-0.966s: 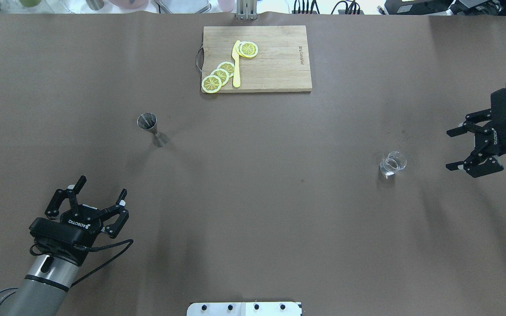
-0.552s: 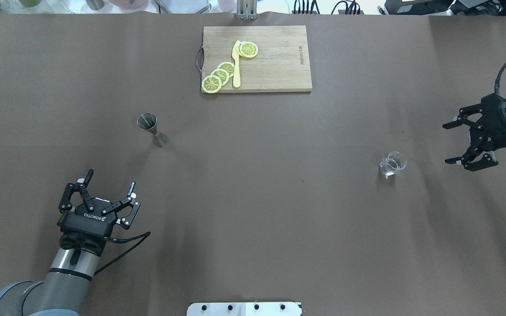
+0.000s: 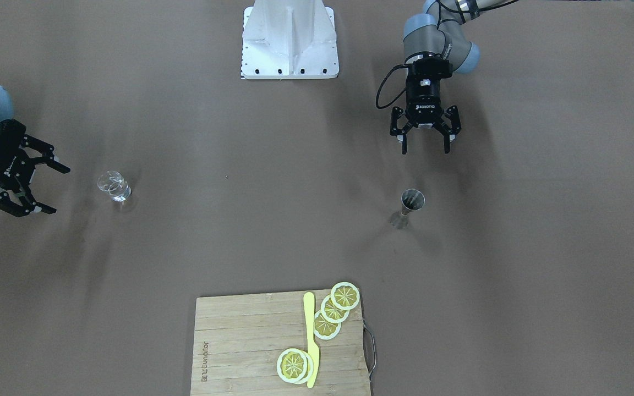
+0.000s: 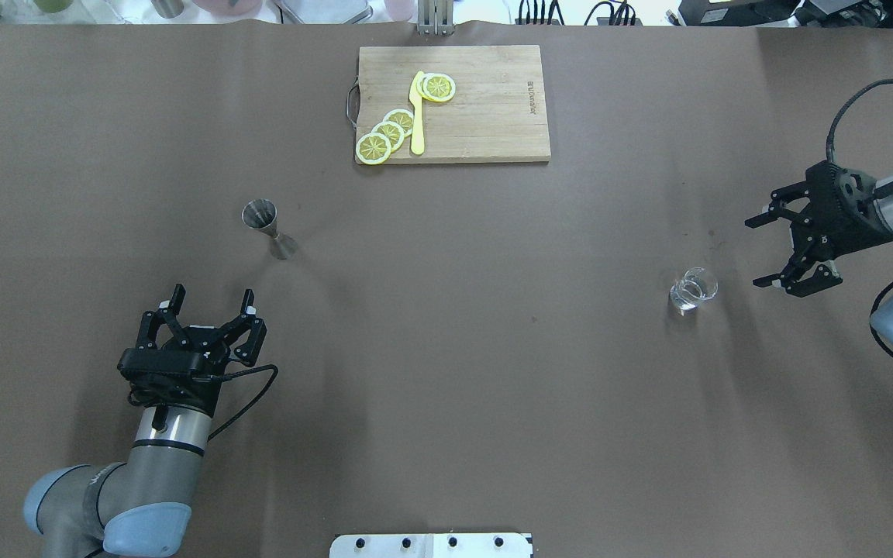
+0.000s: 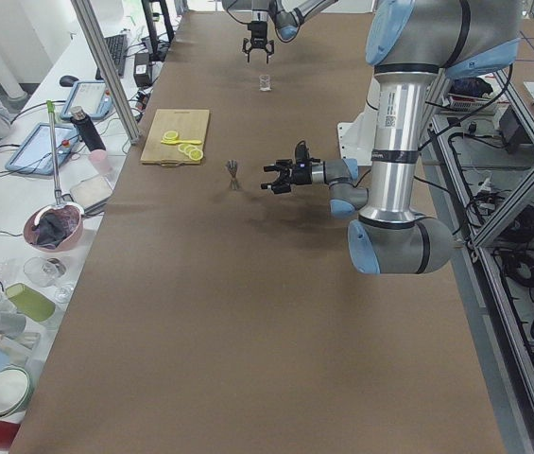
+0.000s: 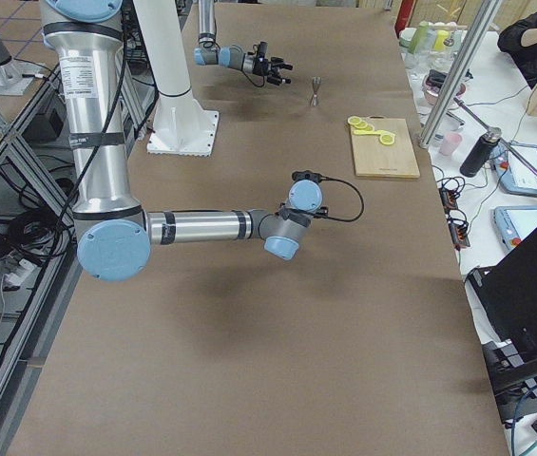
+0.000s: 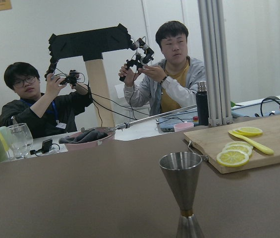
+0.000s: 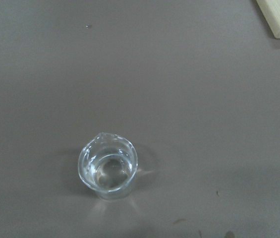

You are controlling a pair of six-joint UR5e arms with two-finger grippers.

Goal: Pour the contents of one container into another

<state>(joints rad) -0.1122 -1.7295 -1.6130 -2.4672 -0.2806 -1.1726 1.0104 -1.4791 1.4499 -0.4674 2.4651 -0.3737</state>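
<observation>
Seen from overhead, a small clear glass beaker (image 4: 694, 289) with a pinched pouring lip stands upright on the brown tabletop (image 4: 446, 349) at the right of the frame, a little below the middle. The right pincer (image 4: 753, 253) hangs just to its right, released, its two black fingers spread wide and aimed at the glass without touching it. In the right wrist view the beaker sits at lower left, and something clear seems to lie in its bottom, though that is hard to confirm. A double-ended steel jigger (image 4: 269, 226), shaped like an hourglass, stands upright at the left of the frame. Below it is the left pincer (image 4: 212, 294), likewise released and well apart from it. A wooden cutting board (image 4: 485, 116) with lemon slices (image 4: 388, 133) and a yellow knife (image 4: 417, 116) lies at top centre, away from both. The beaker is probably light, stiff and brittle, with a smooth wall that could slip. It wants a moderate squeeze across the round wall about halfway up, leaving the lip free to face the jigger. The jigger is likely light and rigid but tippy on its small foot, so its narrow waist looks the surest hold.
</observation>
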